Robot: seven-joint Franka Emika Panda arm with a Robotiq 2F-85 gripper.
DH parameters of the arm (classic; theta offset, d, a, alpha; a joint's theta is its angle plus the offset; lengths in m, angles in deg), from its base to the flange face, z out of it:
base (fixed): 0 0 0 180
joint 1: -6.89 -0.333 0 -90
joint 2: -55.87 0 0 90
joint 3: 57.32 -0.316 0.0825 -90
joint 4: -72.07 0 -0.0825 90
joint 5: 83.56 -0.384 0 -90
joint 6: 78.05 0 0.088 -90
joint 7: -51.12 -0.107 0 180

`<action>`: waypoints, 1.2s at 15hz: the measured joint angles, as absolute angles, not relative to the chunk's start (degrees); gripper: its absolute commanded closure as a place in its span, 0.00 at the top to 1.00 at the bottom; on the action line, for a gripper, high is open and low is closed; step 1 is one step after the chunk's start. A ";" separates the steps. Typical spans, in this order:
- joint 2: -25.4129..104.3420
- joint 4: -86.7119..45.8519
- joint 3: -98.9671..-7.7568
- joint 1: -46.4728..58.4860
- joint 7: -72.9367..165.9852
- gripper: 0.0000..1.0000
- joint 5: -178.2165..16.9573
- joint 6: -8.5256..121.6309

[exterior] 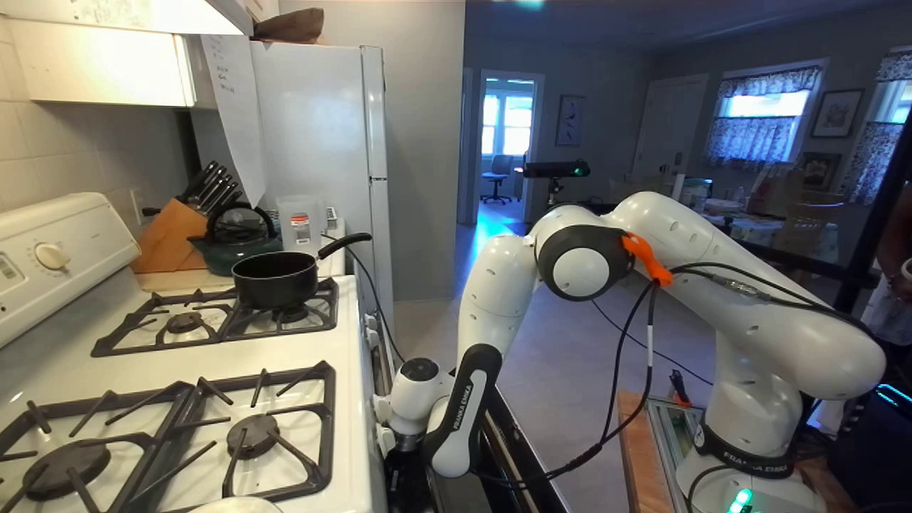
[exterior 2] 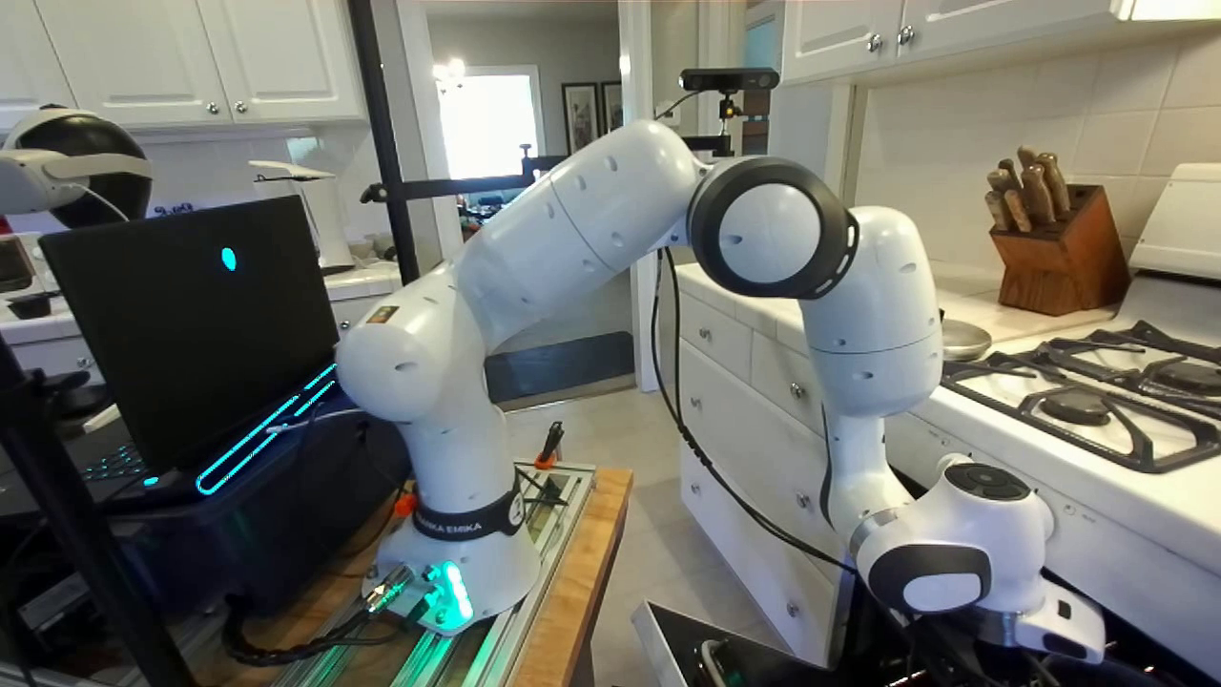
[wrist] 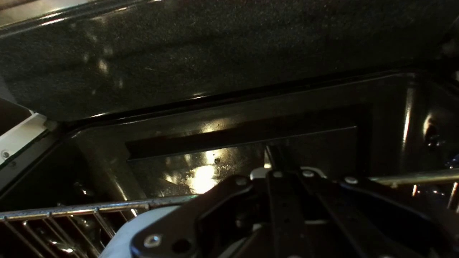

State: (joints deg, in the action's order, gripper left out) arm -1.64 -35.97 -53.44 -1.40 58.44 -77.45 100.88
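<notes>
The white stove (exterior: 221, 360) is shown in both exterior views, with the robot arm (exterior: 491, 306) bent down before its front. In the wrist view, the upper part is filled by the lowered oven door (wrist: 229, 50), by whose long near edge the oven floor (wrist: 244, 165) is bordered. A broad strip of this floor is exposed between that edge and the oven rack (wrist: 100, 207). The rack's front rail is crossed and partly hidden by the gripper (wrist: 274, 150), lengths of it being seen to either side; whether it is touched cannot be told. The jaws are closed together, their tips shown on the door side of the rail. At far left, a white strip (wrist: 24, 133) is seen.
</notes>
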 measured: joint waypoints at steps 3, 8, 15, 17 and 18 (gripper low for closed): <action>-2.22 -35.02 -53.45 -1.30 58.44 0.00 -77.44 101.27; -2.72 -34.14 -53.45 -1.07 58.44 0.00 -77.44 102.01; -2.86 -34.04 -53.74 -0.84 58.44 0.00 -77.44 102.67; -3.05 -33.88 -53.94 -0.67 58.44 0.00 -77.45 103.28; -3.20 -33.76 -53.99 -0.63 58.43 0.00 -77.45 103.53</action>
State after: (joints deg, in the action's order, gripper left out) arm -3.20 -33.76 -53.99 -0.63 58.43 -77.45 103.53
